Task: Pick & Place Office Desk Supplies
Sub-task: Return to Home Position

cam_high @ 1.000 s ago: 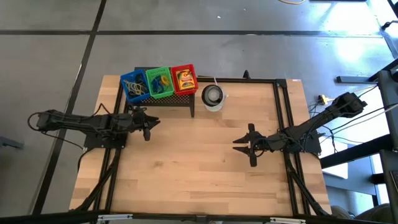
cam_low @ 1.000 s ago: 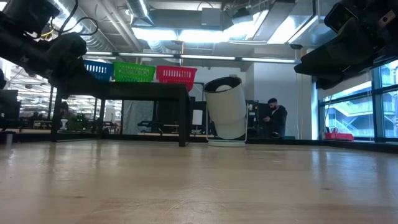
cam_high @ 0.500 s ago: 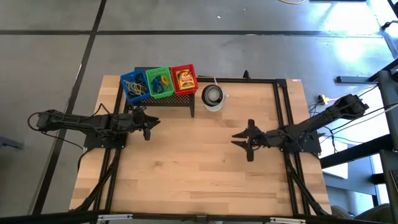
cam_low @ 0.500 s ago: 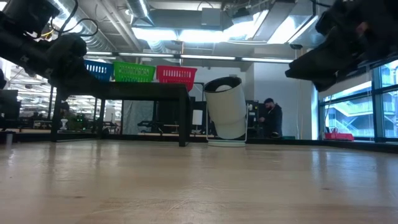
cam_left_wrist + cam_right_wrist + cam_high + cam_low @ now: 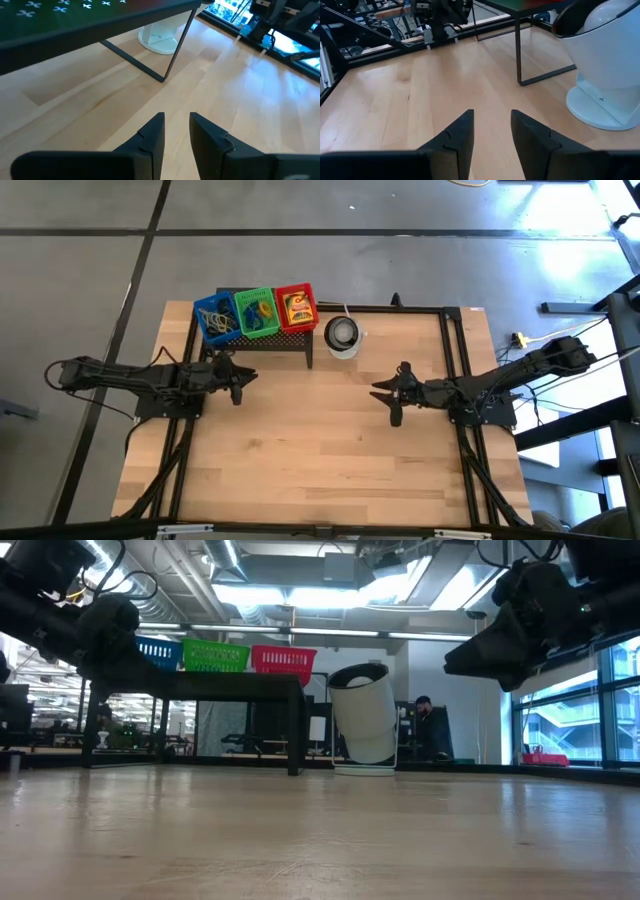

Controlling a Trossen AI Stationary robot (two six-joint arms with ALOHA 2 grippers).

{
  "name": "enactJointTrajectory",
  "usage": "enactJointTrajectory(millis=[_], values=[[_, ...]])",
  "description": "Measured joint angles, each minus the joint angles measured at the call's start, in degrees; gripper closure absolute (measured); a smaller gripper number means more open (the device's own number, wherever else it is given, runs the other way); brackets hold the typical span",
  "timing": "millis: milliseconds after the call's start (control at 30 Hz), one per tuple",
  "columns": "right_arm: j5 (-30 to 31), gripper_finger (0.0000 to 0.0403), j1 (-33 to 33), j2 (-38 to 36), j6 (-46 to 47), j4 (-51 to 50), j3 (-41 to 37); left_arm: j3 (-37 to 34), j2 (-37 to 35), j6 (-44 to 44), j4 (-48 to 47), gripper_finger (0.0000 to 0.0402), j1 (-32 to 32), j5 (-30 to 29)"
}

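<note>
- The office desk supplies sit in three bins, blue, green and red. The bins stand side by side on the black mesh rack, upper left of the overhead frame.
- Your left tool hangs left of centre, just beside the rack's front edge. Its fingers are narrowly apart and hold nothing. A careless swing upward in the frame could strike the rack and spill the bins.
- Your right tool hovers over the bare counter, right of centre, narrowly parted and empty.
- The white lamp stands near it, beside the rack's leg. A wide retreat could knock it over.
</note>
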Motion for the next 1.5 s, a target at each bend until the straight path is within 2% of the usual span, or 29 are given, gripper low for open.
enactJointTrajectory(millis=[200, 300, 433, 833, 1300, 1500], values=[[-0.02, 0.0273, -0.02, -0.55, 0.00, -0.18, 0.00, 0.00, 0.00, -3.36, 0.02, 0.0316, 0.00, -0.02], [-0.11, 0.0273, -0.02, -1.94, 0.00, -0.42, 0.00, 0.00, 0.00, -1.02, 0.02, 0.0316, 0.00, -0.37], [-0.11, 0.0273, -0.02, -6.06, 0.01, -0.48, 0.00, 0.02, 0.00, 2.42, -0.02, 0.0316, 0.00, 0.06], [-0.09, 0.0273, -0.02, -21.02, 0.02, -0.37, 0.00, 0.07, 0.00, 2.71, -1.31, 0.0314, 0.02, 0.04], [0.00, 0.0273, -0.02, -34.22, 0.00, -0.43, 0.00, 0.07, 0.02, 4.19, -1.51, 0.0318, 0.00, 0.02], [-0.02, 0.0273, -0.02, -37.76, 0.00, -0.35, -0.07, 0.07, 0.00, 4.21, -1.51, 0.0318, 0.00, 0.02]])
